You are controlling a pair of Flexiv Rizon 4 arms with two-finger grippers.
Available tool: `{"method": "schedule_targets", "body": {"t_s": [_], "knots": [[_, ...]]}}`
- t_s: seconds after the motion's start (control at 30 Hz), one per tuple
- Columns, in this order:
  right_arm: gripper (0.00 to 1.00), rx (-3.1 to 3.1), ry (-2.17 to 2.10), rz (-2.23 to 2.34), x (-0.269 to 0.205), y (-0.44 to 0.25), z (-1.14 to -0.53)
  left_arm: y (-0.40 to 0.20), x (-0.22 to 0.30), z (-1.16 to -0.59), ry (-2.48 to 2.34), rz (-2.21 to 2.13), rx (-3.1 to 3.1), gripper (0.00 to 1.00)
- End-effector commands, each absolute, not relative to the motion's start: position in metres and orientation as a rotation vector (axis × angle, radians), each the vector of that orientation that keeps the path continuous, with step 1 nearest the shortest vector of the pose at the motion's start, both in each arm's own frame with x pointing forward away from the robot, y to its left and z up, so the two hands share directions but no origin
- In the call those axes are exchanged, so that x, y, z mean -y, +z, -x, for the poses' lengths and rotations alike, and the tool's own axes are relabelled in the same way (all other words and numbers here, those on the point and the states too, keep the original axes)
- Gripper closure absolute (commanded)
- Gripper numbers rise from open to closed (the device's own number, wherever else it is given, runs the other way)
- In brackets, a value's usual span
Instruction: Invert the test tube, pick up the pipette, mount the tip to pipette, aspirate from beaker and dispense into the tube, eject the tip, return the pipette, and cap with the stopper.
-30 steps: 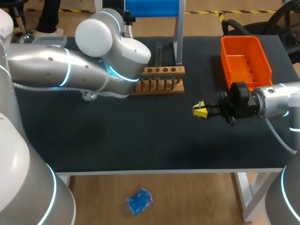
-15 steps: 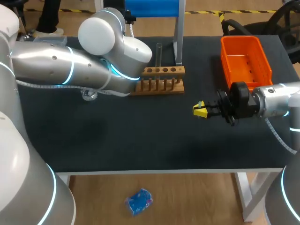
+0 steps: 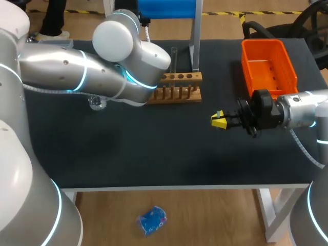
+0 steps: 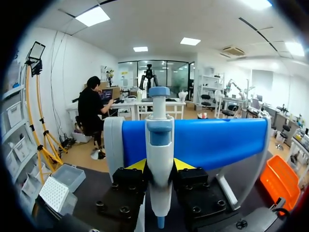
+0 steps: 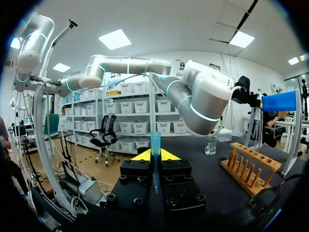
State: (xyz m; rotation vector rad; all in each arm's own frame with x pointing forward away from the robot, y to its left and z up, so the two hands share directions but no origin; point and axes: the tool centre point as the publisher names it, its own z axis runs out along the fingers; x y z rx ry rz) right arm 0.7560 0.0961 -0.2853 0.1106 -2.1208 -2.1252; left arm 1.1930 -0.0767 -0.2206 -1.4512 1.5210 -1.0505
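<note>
My left tool [image 4: 160, 167] pinches the white and blue pipette [image 4: 159, 137] from both sides, just in front of the blue stand [image 4: 217, 140] at the back of the tabletop [image 3: 154, 154]. My right tool [image 3: 219, 121] hangs over the tabletop's right half, closed on a blue tip [image 5: 155, 145] that stands upright between its fingers. The test tube [image 3: 173, 57] stands upright at the wooden rack [image 3: 177, 87]. The beaker [image 5: 210, 145] sits under my left arm. An orange bin [image 3: 269, 66] sits near my right arm.
</note>
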Motion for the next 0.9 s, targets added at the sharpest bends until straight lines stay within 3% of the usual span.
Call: {"method": "schedule_targets", "body": {"t_s": [0.03, 0.9], "knots": [[1.0, 2.122, -2.124, -0.112, -0.096, -0.285, -0.756, -0.218, 0.079, -1.193, -1.049, 1.453, -1.509, 1.0], [1.0, 2.122, -2.124, -0.112, -0.096, -0.285, -0.756, -0.157, 0.081, -1.168, -1.076, 1.344, -1.476, 1.0]]}}
